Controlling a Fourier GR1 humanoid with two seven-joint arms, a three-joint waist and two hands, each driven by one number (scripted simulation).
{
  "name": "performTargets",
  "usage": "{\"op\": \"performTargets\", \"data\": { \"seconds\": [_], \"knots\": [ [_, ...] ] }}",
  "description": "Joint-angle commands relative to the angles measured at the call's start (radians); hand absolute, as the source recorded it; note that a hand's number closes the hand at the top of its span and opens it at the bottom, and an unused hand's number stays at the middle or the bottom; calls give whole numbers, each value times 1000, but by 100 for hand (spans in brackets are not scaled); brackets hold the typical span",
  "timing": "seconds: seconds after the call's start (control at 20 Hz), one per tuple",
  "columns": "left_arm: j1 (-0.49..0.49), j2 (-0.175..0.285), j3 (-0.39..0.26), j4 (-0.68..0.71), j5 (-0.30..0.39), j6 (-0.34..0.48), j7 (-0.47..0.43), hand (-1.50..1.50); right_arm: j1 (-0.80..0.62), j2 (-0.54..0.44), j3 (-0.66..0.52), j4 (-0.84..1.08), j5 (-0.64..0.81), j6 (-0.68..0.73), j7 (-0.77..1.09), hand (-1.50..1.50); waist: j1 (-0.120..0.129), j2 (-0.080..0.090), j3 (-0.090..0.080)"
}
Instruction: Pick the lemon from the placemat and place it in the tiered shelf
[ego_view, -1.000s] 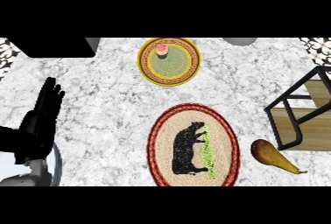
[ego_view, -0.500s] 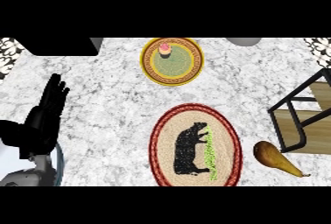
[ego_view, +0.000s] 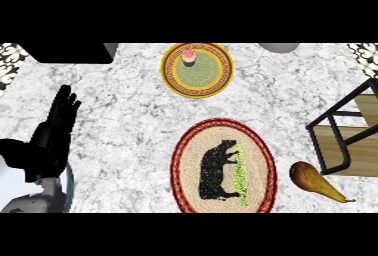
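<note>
1 hand in view: my L hand (ego_view: 52, 135), left edge, fingers straight & spread, holding nothing. 1 oval placemat (ego_view: 255, 145), red rim, black animal + green strip, lower centre; can't pick out the lemon on it. 1 tiered shelf (ego_view: 362, 150), right edge. 1 brown pear (ego_view: 310, 179) betw. mat & shelf. 1 yellow plate (ego_view: 171, 75) up top, w/ small pink item (ego_view: 190, 54). Counter (ego_view: 125, 110): white-grey marble.

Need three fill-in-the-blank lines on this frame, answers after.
1. The brown pear lies on the counter beside the oval ____.
2. The open left hand shows at the view's ____ edge.
3. The pink-topped item sits on the yellow ____.
Missing: placemat; left; plate.
</note>
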Motion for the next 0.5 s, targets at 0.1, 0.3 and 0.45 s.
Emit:
{"op": "performTargets", "data": {
  "seconds": [0.1,0.3,0.45],
  "knots": [
    [28,7,13,-56,11,-34,28,0,-72,-5,50,132,97,-7,-80,150,-4,-1,0],
    [-54,-7,22,15,4,-9,24,0,-181,84,52,256,50,-89,-33,150,-1,1,0],
    [0,14,59,36,14,-42,-44,0,-192,12,17,378,4,5,-137,-150,-4,0,0]
  ]
}}
